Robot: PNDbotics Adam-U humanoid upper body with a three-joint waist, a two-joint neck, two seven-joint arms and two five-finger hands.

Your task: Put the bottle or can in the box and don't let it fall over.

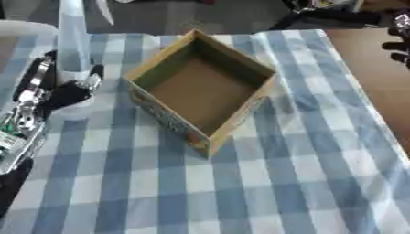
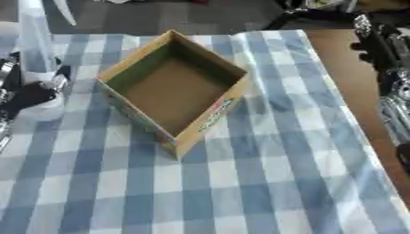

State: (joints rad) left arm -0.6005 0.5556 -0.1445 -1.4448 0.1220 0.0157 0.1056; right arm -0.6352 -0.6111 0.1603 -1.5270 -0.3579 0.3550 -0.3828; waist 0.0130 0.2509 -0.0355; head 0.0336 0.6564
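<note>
One open cardboard box (image 1: 204, 89) sits corner-on at the centre of the bench (image 1: 264, 183), which wears a blue-checked cloth. At ten o'clock from it one pale bottle (image 1: 72, 39) is held upright in the air, with the left hand (image 1: 68, 89) curling its fingers around the base. The right hand (image 2: 376, 43) shows at two o'clock; I cannot tell how its fingers stand.

box (image 1: 202, 89) open-topped, cloth (image 1: 304, 173) bare beside it
</note>
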